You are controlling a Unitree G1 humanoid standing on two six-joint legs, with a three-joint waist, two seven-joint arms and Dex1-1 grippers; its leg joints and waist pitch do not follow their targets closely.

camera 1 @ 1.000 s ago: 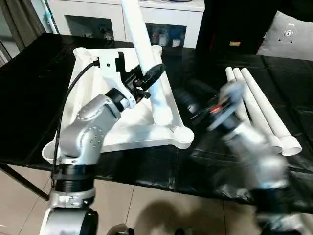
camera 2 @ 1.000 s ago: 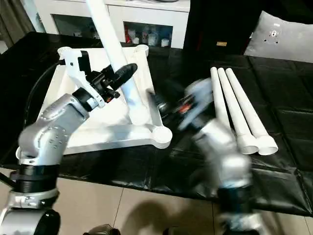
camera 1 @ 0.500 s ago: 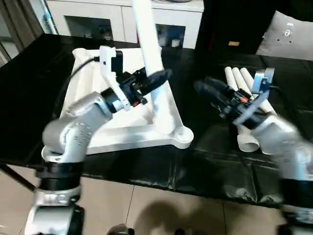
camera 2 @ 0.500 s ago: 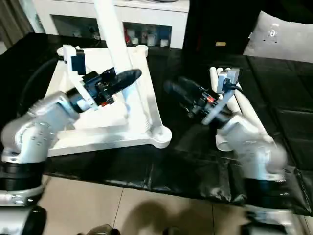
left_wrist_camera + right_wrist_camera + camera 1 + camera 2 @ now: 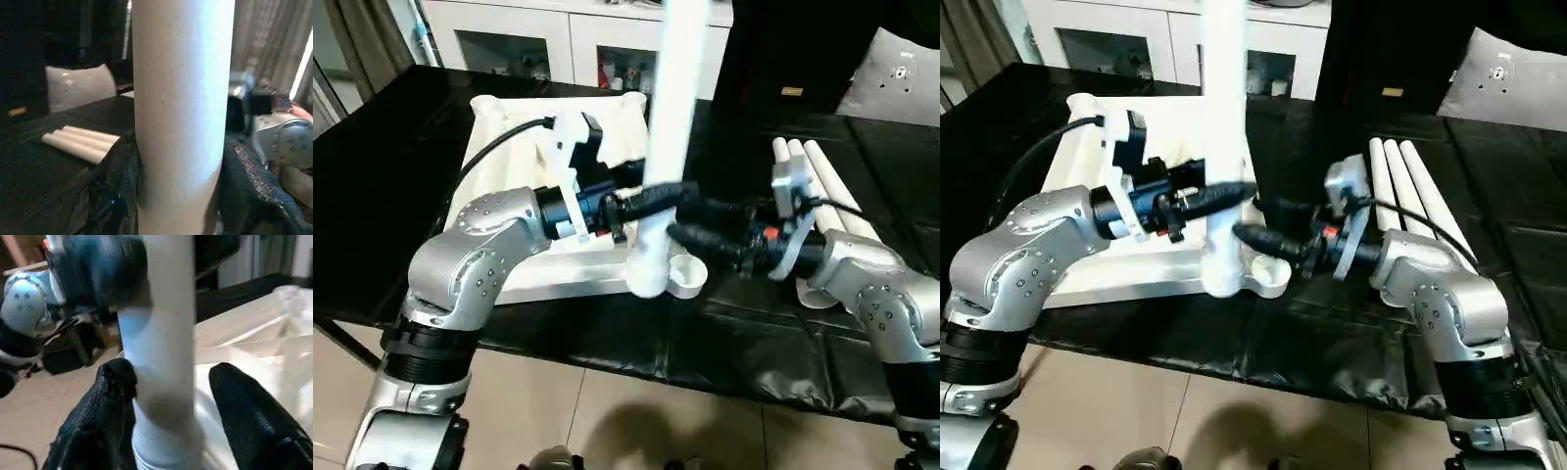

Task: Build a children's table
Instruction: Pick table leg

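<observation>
Your left gripper (image 5: pixel 658 196) is clamped on the leg (image 5: pixel 668 147), fingers on either side of the tube, well above its lower end. A second ago that leg leaned back over the tabletop; now it stands nearly upright, its lower end brought to the near corner socket (image 5: pixel 683 274) just below the gripper. Whether the threaded collar is in the socket or just beside it you cannot tell from the head views.

Your right gripper (image 5: pixel 690 235) has swung in from beside the spare legs and now sits just below the left one. Its fingers (image 5: pixel 110 396) straddle the lower part of the leg, partly spread and narrowing; in the wrist view one pad looks to touch the tube while the other stands off it. Treat it as not yet gripping.

Outward: the tabletop (image 5: pixel 524 147) lies underside up on the desk (image 5: pixel 391 176), beyond and to the left of both grippers. Three spare legs (image 5: pixel 813 196) lie side by side behind the right gripper.

Judgement: the work has gone from carrying the leg to seating it. Next comes a two-gripper hold for aligning and turning the leg. Risk: a tilted leg cross-threading.
</observation>
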